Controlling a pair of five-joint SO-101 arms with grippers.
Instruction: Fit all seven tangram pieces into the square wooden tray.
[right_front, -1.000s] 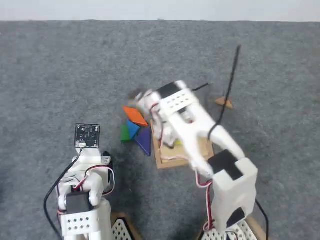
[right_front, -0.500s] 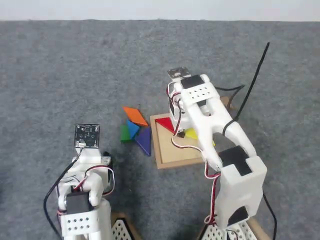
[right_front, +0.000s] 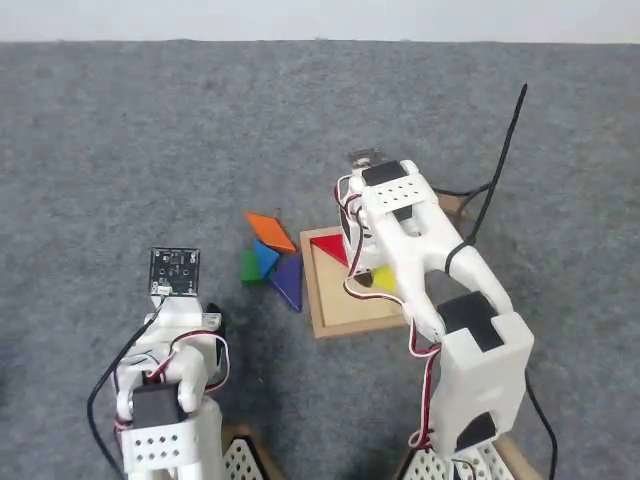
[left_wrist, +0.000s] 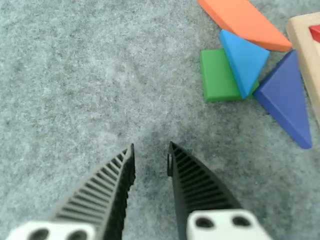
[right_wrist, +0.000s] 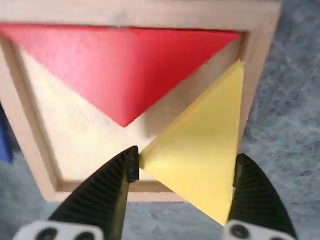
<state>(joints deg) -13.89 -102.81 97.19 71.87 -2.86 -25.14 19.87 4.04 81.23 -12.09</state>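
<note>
Yellow triangle (right_wrist: 200, 150) gripped by right pincer (right_wrist: 185, 157), tray (right_front: 340, 305) half hidden, left pincer (left_wrist: 151, 146) ajar, empty

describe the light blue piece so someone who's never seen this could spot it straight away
Find the square wooden tray on the grey carpet; just left of it lies a cluster of four loose pieces. The light blue triangle sits mid-cluster, overlapping the green square, between the orange parallelogram and the dark blue triangle. It is the smaller, paler of the two blue triangles.
</note>
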